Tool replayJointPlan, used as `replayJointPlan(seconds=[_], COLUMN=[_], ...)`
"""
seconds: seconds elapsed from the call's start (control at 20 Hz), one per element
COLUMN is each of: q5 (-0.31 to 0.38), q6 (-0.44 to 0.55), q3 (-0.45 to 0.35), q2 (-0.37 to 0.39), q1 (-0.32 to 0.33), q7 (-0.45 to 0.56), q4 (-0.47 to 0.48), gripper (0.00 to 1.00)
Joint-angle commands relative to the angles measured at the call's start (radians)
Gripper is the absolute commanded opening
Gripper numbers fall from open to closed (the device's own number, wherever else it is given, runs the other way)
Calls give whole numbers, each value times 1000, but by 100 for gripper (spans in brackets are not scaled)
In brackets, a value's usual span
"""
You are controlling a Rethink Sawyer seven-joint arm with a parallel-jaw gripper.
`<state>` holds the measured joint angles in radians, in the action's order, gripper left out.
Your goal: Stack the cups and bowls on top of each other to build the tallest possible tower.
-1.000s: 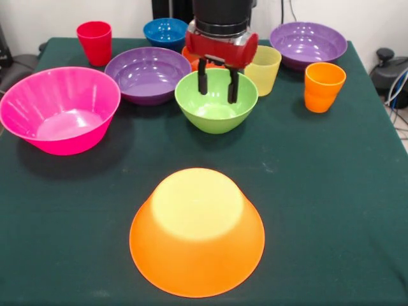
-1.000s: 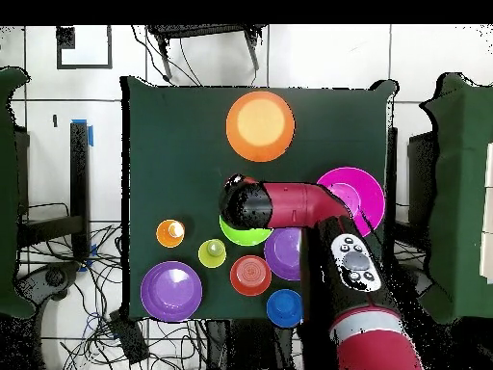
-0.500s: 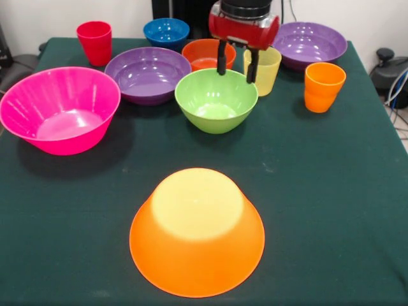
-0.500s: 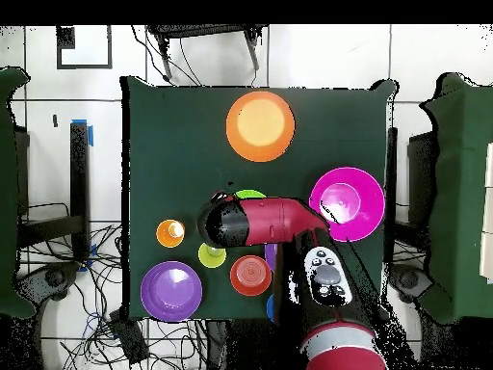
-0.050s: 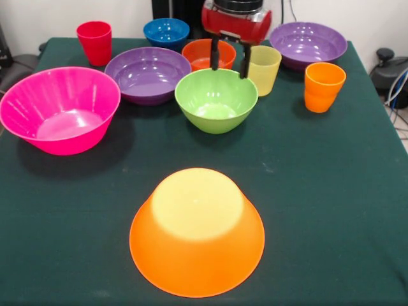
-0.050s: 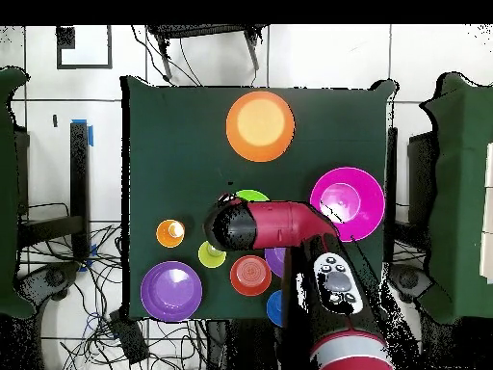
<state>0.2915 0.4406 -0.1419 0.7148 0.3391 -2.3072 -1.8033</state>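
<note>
A large orange bowl point(image 5: 197, 233) point(image 6: 260, 125) lies upturned near the front edge with nothing on it. Behind it the lime green bowl point(image 5: 215, 102) stands upright. My gripper point(image 5: 229, 60) hangs open and empty over that bowl's far rim, between the small red-orange bowl point(image 5: 203, 54) and the pale yellow cup point(image 5: 264, 70). The hot pink bowl point(image 5: 57, 108), two purple bowls point(image 5: 148, 73) point(image 5: 308, 43), the blue bowl point(image 5: 166, 32), the red cup point(image 5: 94, 41) and the orange cup point(image 5: 323, 86) stand apart from one another. From overhead the arm point(image 6: 274, 224) covers most of the green bowl point(image 6: 252, 197).
The dark green table point(image 5: 331, 191) has open cloth between the upturned orange bowl and the back rows. Cables point(image 6: 106, 318) lie on the floor beside the table in the overhead view.
My gripper has drawn back toward the far side, then shifted slightly left in the front view. It stays open and empty. No cup or bowl has moved.
</note>
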Motion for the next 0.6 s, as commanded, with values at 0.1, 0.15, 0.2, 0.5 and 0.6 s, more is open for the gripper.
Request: replayJointPlan(seconds=[0.1,0.15,0.2,0.5,0.6], q5=[41,45,49,66,71], q6=[18,22,26,53,64], q3=[-65,-73,-81,-111,-119], q2=[-65,-71,-78,-113,-127], q1=[78,90,102,144,153], q7=[92,106,118,164,177], q4=[125,137,149,208,231], gripper=[100,100,100,100,100])
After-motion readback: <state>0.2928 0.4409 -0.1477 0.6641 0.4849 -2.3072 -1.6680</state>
